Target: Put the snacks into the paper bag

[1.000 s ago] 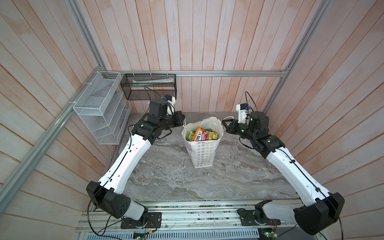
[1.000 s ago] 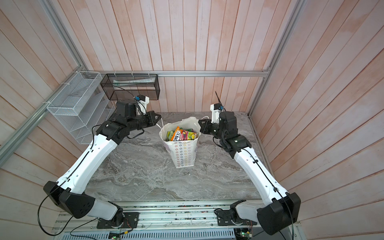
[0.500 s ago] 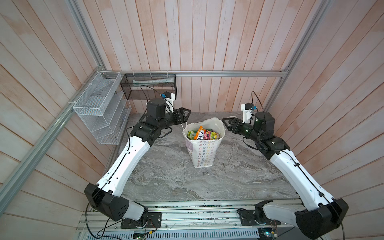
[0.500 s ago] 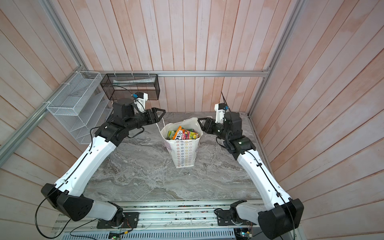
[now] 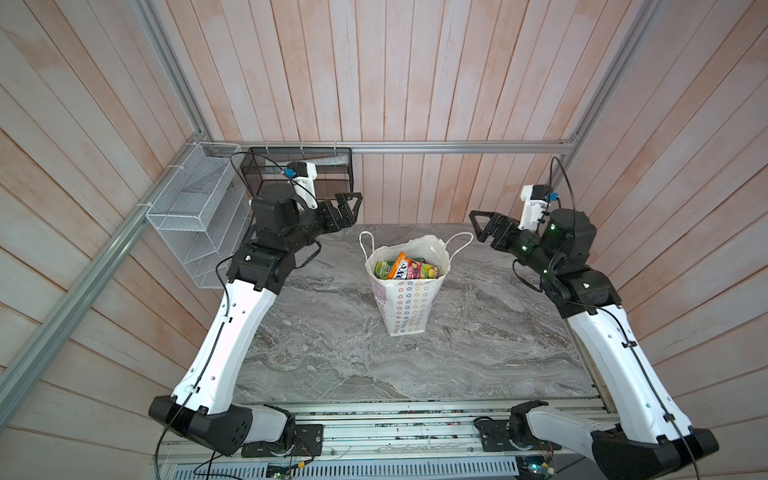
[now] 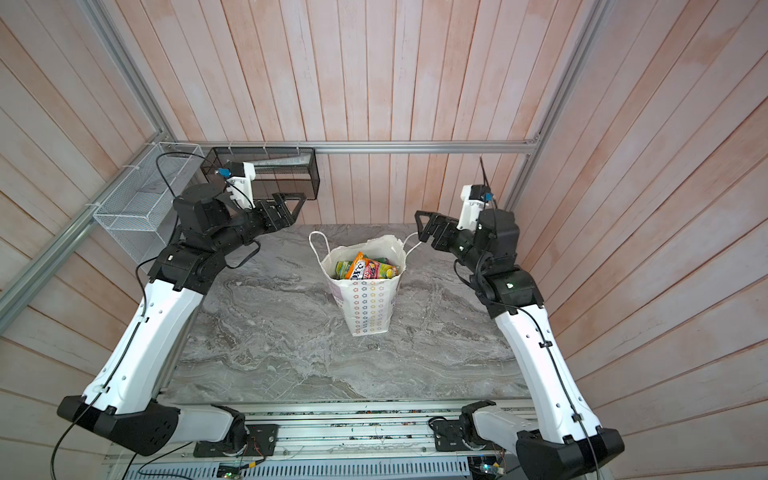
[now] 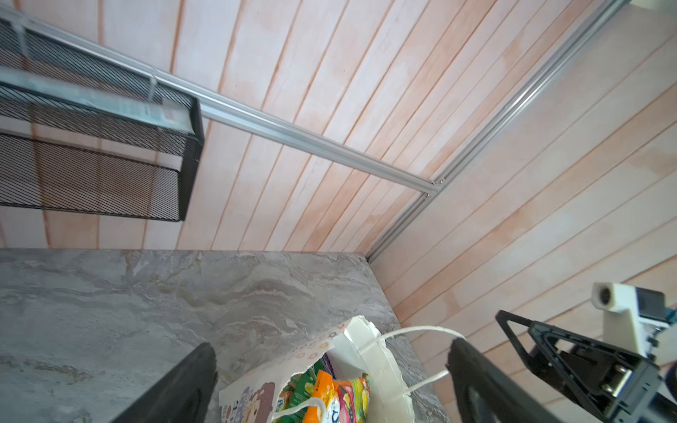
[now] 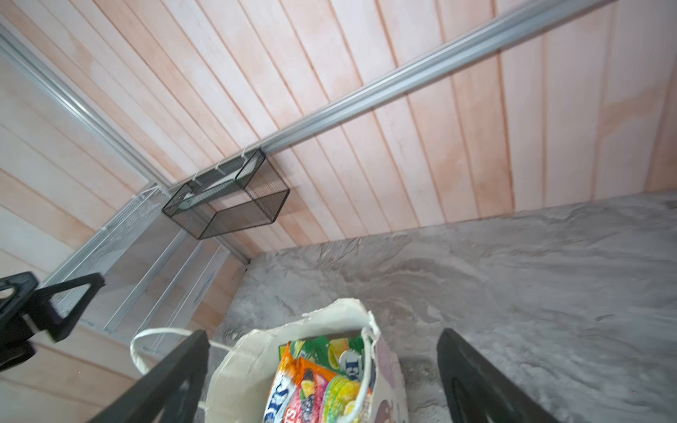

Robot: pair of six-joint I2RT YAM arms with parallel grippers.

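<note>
The white paper bag (image 5: pixel 405 305) (image 6: pixel 370 307) stands upright in the middle of the marble table, mouth open, both cord handles loose. Several snacks (image 5: pixel 407 268) (image 6: pixel 365 268) lie inside it, orange, green and pink packets showing at the top. My left gripper (image 5: pixel 351 206) (image 6: pixel 296 204) hangs open above and left of the bag, touching nothing. To the bag's right, my right gripper (image 5: pixel 477 225) (image 6: pixel 420 226) is open too, clear of the handle. Both wrist views look nearly level between wide jaws, left gripper (image 7: pixel 329 344) and right gripper (image 8: pixel 322 332), with the bag (image 7: pixel 370 351) (image 8: pixel 249 359) and the snacks (image 7: pixel 329 395) (image 8: pixel 315 377) at the bottom edge.
A white wire rack (image 5: pixel 195 212) hangs on the left wall. A black mesh basket (image 5: pixel 299 170) hangs on the back wall, just behind my left wrist. Wooden walls close in the grey marble table (image 5: pixel 332 340) on three sides.
Both grippers went from shut to open and drew back up and outward from the bag's handles. The handles now stand free and the bag has stayed put.
</note>
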